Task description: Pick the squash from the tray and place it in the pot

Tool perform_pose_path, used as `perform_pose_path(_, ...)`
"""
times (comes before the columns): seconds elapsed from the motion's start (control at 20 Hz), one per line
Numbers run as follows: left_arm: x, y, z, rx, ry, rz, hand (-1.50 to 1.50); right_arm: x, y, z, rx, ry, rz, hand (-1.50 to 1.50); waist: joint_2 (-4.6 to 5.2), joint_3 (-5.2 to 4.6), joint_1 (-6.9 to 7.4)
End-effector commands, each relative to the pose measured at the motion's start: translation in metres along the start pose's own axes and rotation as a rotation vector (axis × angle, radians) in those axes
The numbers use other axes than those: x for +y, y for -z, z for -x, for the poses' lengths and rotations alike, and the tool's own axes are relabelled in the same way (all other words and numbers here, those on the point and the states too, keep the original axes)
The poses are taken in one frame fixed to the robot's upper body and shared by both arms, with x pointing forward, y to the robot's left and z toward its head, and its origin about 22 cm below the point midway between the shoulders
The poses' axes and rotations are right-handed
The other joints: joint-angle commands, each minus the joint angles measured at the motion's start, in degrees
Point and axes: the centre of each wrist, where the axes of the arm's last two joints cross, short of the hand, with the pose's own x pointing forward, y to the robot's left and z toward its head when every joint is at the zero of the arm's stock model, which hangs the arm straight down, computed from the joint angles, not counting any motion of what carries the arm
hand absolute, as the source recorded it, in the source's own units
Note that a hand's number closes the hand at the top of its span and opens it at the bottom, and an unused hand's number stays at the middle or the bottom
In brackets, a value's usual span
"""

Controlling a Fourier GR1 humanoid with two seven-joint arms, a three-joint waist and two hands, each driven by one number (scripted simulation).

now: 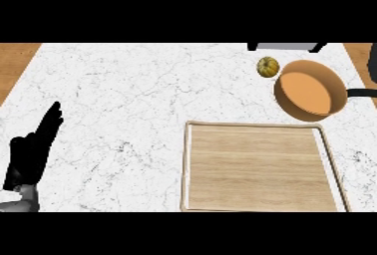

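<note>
A white marbled table point(132, 99) is filling most of the head view, with strips of wooden floor point(16, 62) showing past its left and right edges. A shallow wooden tray point(254, 167) is sitting toward the lower right, and nothing is lying in it. Beyond it, near the far right, an orange pot point(309, 89) with a dark handle is standing. The squash point(268, 67), small, round and yellow-green, is lying on the table just beside the pot's left rim, outside both pot and tray. It is not clear whether it is touching the pot.

The left hand point(33, 149) is resting at the left edge, its fingers straight and pointing up, holding nothing. The right hand is not showing at all.

The likely risk from here: the squash is round and lying free, so a nudge from approaching fingers could send it rolling toward the far edge. It is also so close to the pot that a reaching hand could bump the rim and shift the pot.

A dark grey object point(283, 46) is showing at the table's far edge.
</note>
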Motion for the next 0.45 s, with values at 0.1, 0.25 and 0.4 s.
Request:
perform_pose_path(0.1, 0.000, -0.012, 0.008, 0.008, 0.001, -0.026, 0.00, -0.027, -0.020, 0.025, 0.032, 0.132, -0.052, -1.50, -0.66, -0.04, -1.19)
perform_pose_path(0.25, 0.023, -0.004, 0.007, 0.000, 0.009, -0.023, 0.00, -0.074, -0.033, 0.027, 0.003, 0.156, -0.023, -1.50, -0.48, -0.03, -1.14)
perform_pose_path(0.4, 0.001, -0.009, 0.005, 0.019, -0.001, -0.026, 0.00, -0.100, -0.059, 0.049, 0.022, 0.162, 0.008, -1.50, -0.20, 0.02, -0.80)
